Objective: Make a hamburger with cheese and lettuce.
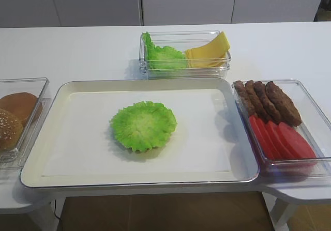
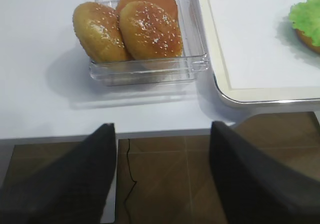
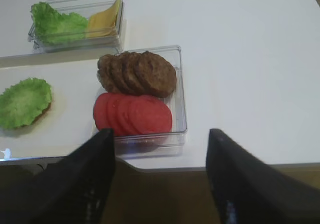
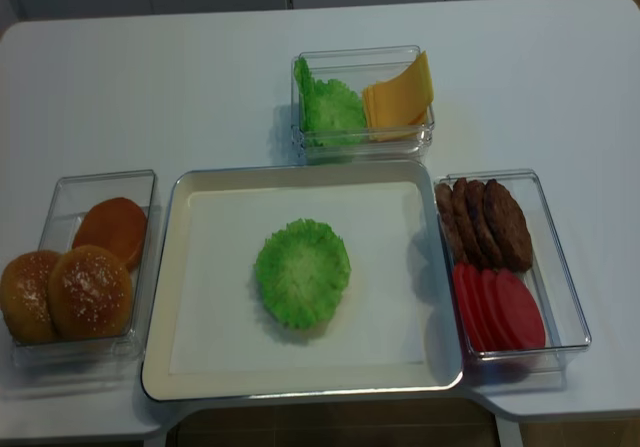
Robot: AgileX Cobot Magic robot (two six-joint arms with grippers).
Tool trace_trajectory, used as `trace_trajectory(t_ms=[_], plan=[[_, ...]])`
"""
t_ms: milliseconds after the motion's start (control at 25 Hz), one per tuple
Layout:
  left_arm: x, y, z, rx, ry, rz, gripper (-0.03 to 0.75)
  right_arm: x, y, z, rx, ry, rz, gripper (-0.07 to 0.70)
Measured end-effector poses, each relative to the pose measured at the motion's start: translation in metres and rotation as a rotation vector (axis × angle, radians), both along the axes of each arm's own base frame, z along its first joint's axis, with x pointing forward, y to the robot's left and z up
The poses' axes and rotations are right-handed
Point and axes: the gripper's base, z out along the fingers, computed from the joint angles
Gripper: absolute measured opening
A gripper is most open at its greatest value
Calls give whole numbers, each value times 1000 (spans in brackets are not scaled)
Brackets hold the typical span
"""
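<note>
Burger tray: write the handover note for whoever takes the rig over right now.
Left gripper: open, empty, off the table edge by the bun box.
Right gripper: open, empty, near the patty and tomato box.
Tray: lettuce lies on the bun half.
Cheese sits in the far box.
Done: bun, lettuce. Left: cheese, top bun.

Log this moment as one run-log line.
stage: lettuce laid over bun half on tray | cheese in its container, not yet added | left hand open, empty | right hand open, empty
</note>
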Motion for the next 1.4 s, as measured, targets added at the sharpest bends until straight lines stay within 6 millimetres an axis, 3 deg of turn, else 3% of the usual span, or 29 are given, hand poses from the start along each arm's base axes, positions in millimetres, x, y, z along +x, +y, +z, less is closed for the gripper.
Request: trace_trajectory(t_ms=[280, 560, 1120, 1400], plan=[[0, 0, 0, 0, 0, 0, 439, -27, 1, -46, -25, -41, 61, 436], [0, 0, 0, 0, 0, 0, 439, -36, 3, -76, -16, -54, 83, 436], [0, 0, 0, 0, 0, 0, 439, -10, 5, -111, -117, -35, 141, 437], [0, 0, 0, 0, 0, 0, 439, -5, 4, -117, -139, -41, 146, 437]])
